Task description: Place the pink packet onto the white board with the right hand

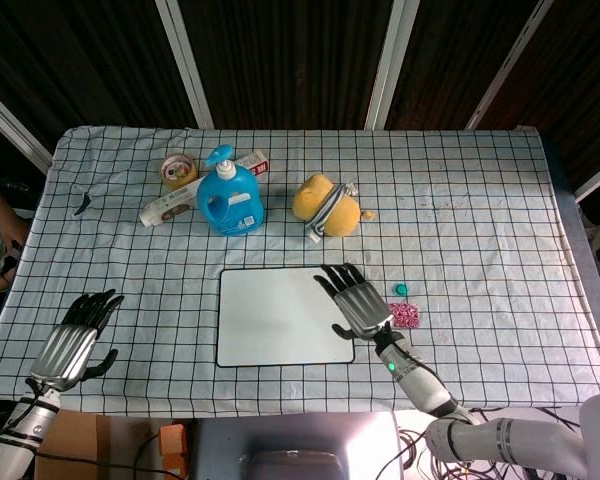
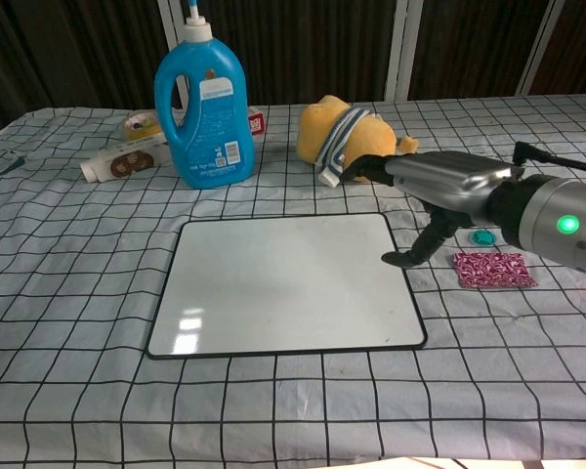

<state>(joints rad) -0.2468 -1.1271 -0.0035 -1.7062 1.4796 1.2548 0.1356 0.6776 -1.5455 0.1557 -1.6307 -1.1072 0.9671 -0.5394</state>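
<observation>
In the head view, the flat white board with a thin black rim (image 1: 270, 315) lies at lower centre of the frame on the black-gridded white tablecloth (image 1: 480, 200). The silver right hand (image 1: 355, 298) sits over the board's right edge, fingers spread wide and holding nothing. Just right of it, touching neither hand nor board, the small pink patterned packet (image 1: 405, 315) lies flat on the cloth, with a small teal cap (image 1: 402, 290) just above it. At lower left of the frame the silver left hand (image 1: 72, 342) hangs near the table edge, fingers loosely apart and empty. Across the upper middle stand a blue detergent bottle (image 1: 229, 198), a white tube (image 1: 172, 207) lying to its left, a roll of tape (image 1: 179, 167) above that, and a yellow plush toy with a striped band (image 1: 325, 205) to the right. In the chest view, the right hand (image 2: 439, 186) reaches in from the right at mid-frame, palm down with its thumb hanging toward the cloth beside the white board's (image 2: 283, 283) right edge. The pink packet (image 2: 493, 269) lies at right of centre, beside the thumb but apart from it, with the teal cap (image 2: 482, 237) just behind. The blue bottle (image 2: 203, 107) and plush toy (image 2: 347, 132) stand in the upper half. The left hand does not appear here.
</observation>
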